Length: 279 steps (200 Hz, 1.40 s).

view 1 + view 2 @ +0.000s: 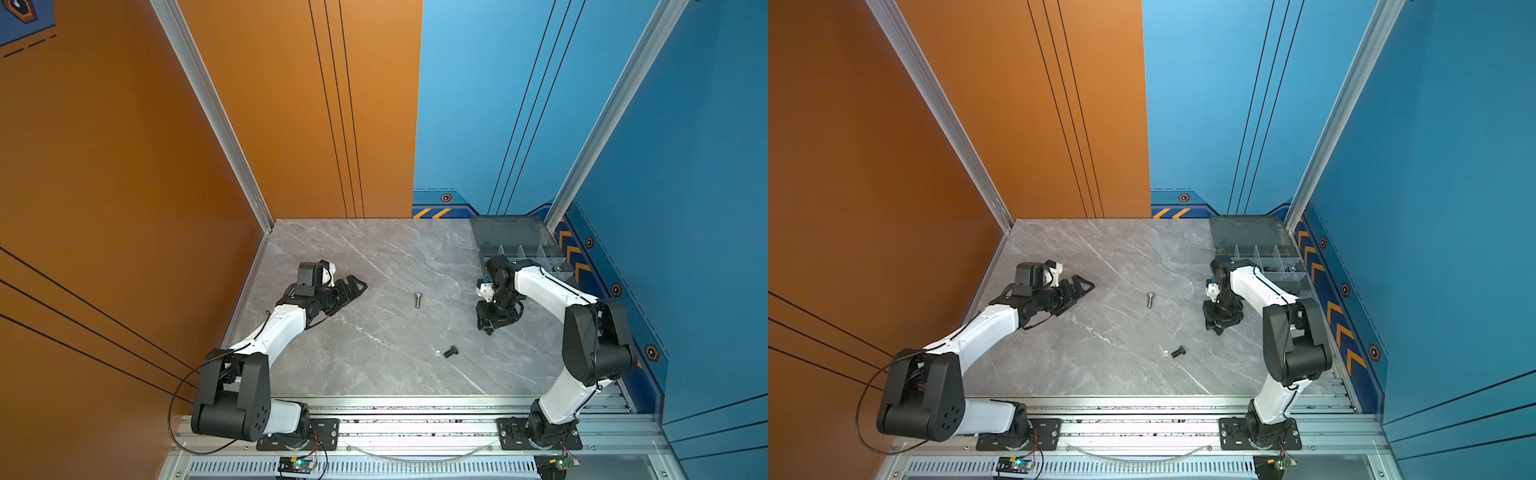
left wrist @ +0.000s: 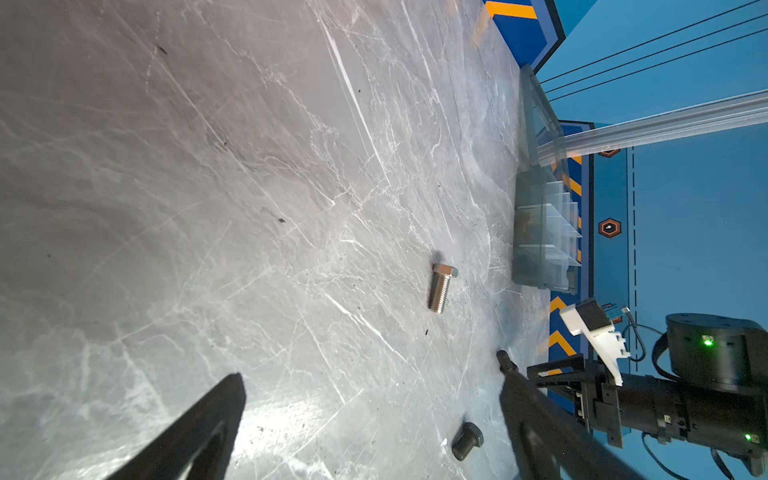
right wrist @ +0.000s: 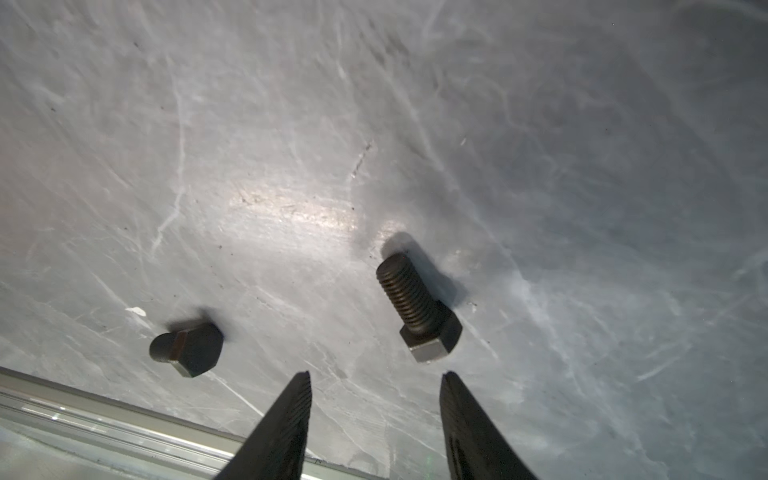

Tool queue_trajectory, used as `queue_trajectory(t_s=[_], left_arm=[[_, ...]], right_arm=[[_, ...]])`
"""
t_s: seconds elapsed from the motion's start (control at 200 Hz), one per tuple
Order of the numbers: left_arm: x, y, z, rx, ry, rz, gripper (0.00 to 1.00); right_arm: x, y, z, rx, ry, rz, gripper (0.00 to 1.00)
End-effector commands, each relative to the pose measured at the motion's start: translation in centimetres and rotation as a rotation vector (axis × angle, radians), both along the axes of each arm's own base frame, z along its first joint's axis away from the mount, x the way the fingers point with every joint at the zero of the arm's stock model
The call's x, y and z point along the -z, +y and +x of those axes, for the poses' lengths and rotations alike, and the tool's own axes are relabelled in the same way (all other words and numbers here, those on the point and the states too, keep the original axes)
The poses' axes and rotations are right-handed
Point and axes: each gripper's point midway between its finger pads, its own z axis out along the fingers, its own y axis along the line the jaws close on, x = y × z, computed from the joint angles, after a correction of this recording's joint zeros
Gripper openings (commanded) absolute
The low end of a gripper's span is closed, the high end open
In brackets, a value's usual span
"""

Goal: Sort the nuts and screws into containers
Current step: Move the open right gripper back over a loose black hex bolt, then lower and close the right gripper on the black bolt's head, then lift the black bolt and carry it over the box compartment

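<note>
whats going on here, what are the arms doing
Two robot arms are sorting hardware into a smoky-grey organiser box at the far right corner. The right claw is poised open beside a black bolt lying on the marble table, gripping nothing. A second black bolt and a longer silver bolt lie loose nearby. The left claw sits open and empty.

The grey marble table (image 1: 332, 365) carries a silver bolt (image 1: 418, 299) near its centre, a black bolt (image 1: 451, 351) at four o'clock, a second black bolt (image 3: 419, 307) near it, and the organiser box (image 1: 515, 232) at two o'clock.
</note>
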Motion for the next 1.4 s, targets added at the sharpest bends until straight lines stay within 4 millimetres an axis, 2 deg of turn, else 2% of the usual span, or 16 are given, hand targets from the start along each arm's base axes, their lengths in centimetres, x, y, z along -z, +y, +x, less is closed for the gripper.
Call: queue_trajectory(t_s=[0.0,0.425,0.666,1.041,1.392], left_arm=[[-0.5,-0.4,0.3,0.029,-0.016,-0.01,0.98],[-0.6,0.0,0.1,0.02,-0.021,-0.005,0.98],[-0.4,0.2,-0.1,0.015,-0.017,-0.003,0.98],[-0.2,0.3,-0.1,0.01,-0.011,-0.004,0.98],[0.0,0.5,-0.2,0.008,-0.01,-0.004,0.98]], right_arm=[[0.2,-0.6,-0.5,0.007,0.008,-0.045,0.53],[1.4,-1.3,1.7,-0.019,-0.037,-0.1,0.53],[3.3,-1.4,1.2,-0.024,0.022,-0.122,0.52],[4.2,-0.3,0.1,-0.063,0.055,-0.128,0.48],[4.8,-0.1,0.1,-0.062,0.075,-0.124,0.33]])
